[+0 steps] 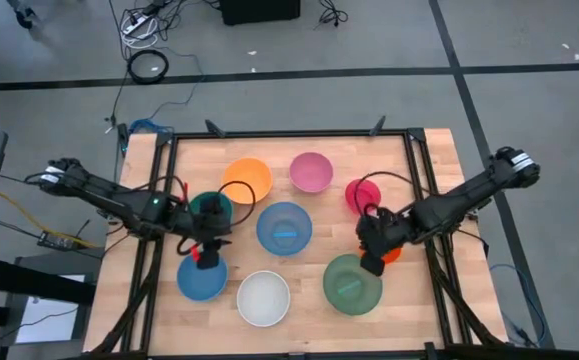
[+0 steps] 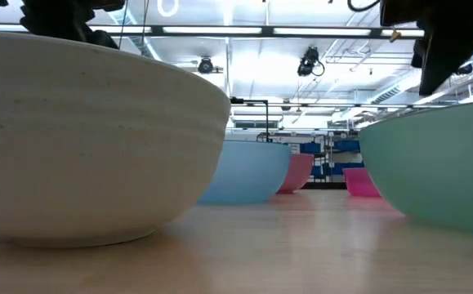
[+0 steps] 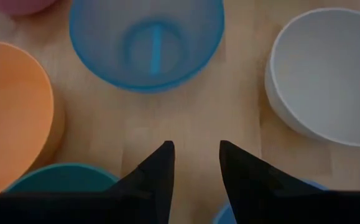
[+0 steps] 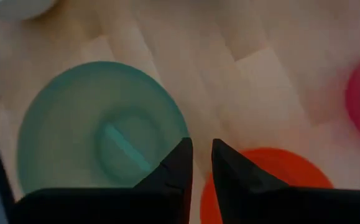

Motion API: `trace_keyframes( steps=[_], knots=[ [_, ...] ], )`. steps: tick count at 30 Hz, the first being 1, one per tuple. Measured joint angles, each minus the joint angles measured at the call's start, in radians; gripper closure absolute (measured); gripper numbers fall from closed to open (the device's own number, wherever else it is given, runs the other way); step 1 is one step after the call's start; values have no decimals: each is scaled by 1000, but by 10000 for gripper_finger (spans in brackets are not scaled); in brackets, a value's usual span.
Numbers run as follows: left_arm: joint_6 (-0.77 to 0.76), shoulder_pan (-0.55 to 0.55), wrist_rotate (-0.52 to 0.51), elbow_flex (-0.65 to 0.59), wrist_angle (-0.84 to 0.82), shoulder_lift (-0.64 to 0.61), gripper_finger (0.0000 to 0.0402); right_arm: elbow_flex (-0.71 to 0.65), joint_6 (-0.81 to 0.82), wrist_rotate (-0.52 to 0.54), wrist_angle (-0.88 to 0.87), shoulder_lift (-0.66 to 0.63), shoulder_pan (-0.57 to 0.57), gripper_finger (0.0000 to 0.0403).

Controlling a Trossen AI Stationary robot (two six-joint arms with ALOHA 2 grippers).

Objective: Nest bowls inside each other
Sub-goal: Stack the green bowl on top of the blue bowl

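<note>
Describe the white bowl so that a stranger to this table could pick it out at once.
Start at the wooden table and go to its near edge, the side without the robot arm bases in the high view. In that front row stand three round plastic bowls: blue bowl, white bowl, sage green bowl. The white one is in the middle, the only colourless bowl, and empty.

Bright even overhead lighting, soft shadows, ceiling strip lights (image 2: 220,31) glaring, wrist views blurred, near bowls defocused

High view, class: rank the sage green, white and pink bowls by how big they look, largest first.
1. Sage green bowl
2. White bowl
3. Pink bowl

The overhead camera sees them from similar distance, so the order seems fair.
</note>
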Motion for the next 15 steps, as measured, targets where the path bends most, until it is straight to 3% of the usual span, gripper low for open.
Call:
trace_keyframes(
  steps=[8, 15],
  knots=[
    [-29, -44, -49, 0, 4, 0, 265, 0, -11, -20, 67, 105, 5, 301],
    [-99, -83, -54, 0, 26, 0, 265, 0, -64, -44, 97, 109, 9, 254]
  ],
)
